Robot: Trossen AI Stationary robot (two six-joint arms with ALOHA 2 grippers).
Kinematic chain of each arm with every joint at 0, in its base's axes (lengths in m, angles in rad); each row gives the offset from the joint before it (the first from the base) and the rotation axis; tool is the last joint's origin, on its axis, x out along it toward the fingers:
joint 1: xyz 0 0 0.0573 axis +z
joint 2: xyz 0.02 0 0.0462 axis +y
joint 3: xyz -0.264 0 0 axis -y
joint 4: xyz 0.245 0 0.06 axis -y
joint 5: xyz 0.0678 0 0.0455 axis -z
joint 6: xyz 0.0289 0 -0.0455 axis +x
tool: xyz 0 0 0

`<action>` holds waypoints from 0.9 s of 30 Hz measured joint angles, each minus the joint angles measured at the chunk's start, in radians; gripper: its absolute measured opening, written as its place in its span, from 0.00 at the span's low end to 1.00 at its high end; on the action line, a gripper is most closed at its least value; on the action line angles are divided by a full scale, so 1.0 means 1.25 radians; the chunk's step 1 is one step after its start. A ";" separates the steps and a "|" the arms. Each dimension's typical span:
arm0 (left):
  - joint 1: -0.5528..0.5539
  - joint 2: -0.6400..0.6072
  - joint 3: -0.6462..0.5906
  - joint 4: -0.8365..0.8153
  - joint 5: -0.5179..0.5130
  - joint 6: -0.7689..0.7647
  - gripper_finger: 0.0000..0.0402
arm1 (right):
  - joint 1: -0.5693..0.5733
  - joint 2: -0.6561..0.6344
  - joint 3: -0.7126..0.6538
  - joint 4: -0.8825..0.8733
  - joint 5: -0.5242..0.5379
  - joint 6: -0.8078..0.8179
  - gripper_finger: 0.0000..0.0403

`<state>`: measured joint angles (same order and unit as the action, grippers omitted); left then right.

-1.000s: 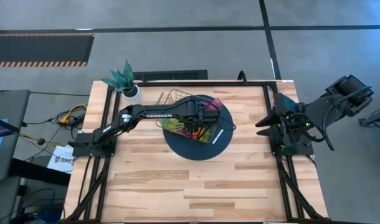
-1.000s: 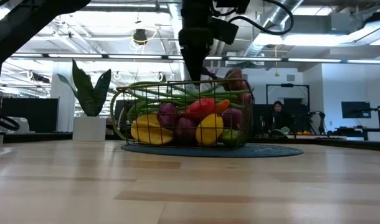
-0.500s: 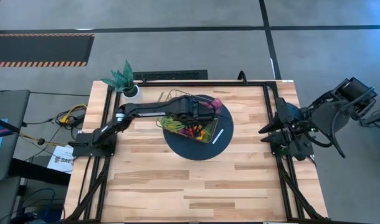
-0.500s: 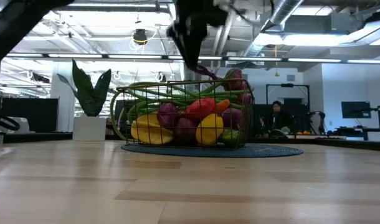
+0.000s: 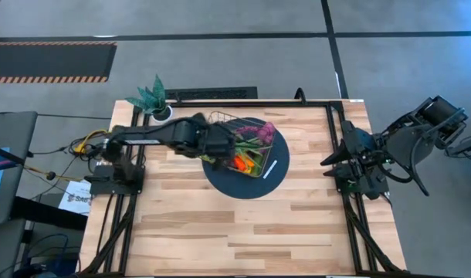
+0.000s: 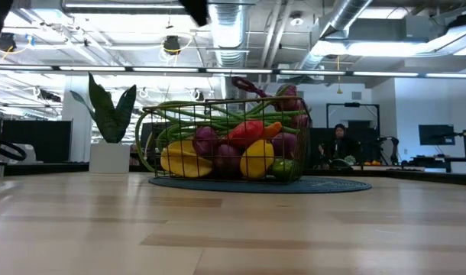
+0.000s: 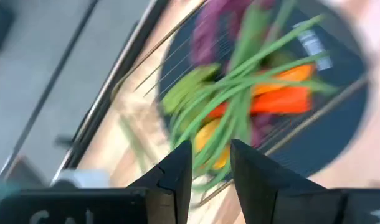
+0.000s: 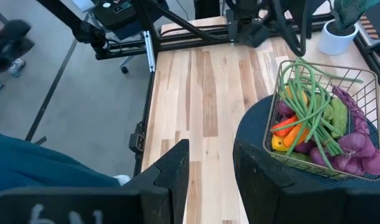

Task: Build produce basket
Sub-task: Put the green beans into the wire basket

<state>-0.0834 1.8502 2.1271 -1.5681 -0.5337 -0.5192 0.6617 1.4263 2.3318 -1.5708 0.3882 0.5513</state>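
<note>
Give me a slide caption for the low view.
Wire basket full of produce sits on the dark mat.

- The basket (image 5: 243,148) sits on the round mat (image 5: 255,181), toward the table's (image 5: 243,232) back edge.
- The produce (image 6: 233,145) lies piled inside it.
- The potted plant (image 5: 154,100) stands at the back left corner, probably apart from the mat.

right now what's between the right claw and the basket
Only bare wooden table and the edge of the dark round mat under the basket; the high view shows the right claw parked at the table's side.
</note>
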 joint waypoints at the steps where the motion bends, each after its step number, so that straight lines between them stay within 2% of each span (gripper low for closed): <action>1: 0.000 -0.025 -0.054 0.000 -0.020 -0.036 0.24 | 0.000 0.000 0.000 0.000 0.000 0.000 0.35; 3: 0.009 -0.084 -0.174 -0.001 -0.053 -0.116 0.23 | 0.000 0.000 0.000 0.000 0.001 0.000 0.35; 5: 0.024 -0.158 -0.302 -0.003 -0.049 -0.201 0.20 | 0.000 0.001 0.000 0.000 0.002 -0.001 0.35; 8: 0.049 -0.279 -0.480 0.027 -0.001 -0.323 0.12 | -0.003 0.002 0.000 0.000 0.003 -0.002 0.35; 11: 0.083 -0.405 -0.637 0.127 0.084 -0.414 0.03 | -0.003 0.002 0.000 0.000 0.012 -0.002 0.35; 17: 0.164 -0.595 -0.899 0.453 0.266 -0.440 0.02 | -0.008 0.002 0.000 0.000 0.045 -0.002 0.35; 20: 0.220 -0.648 -1.012 0.524 0.347 -0.494 0.00 | -0.015 0.002 0.000 0.000 0.047 -0.002 0.35; 23: 0.256 -0.675 -1.106 0.579 0.384 -0.510 0.00 | -0.021 0.002 0.000 0.000 0.047 -0.002 0.35; 27: 0.271 -0.686 -1.179 0.724 0.370 -0.477 0.00 | -0.024 0.002 0.000 0.000 0.047 -0.001 0.35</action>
<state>0.2556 0.9933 0.6535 -0.6633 -0.0713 -1.1151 0.6312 1.4288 2.3320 -1.5711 0.4467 0.5495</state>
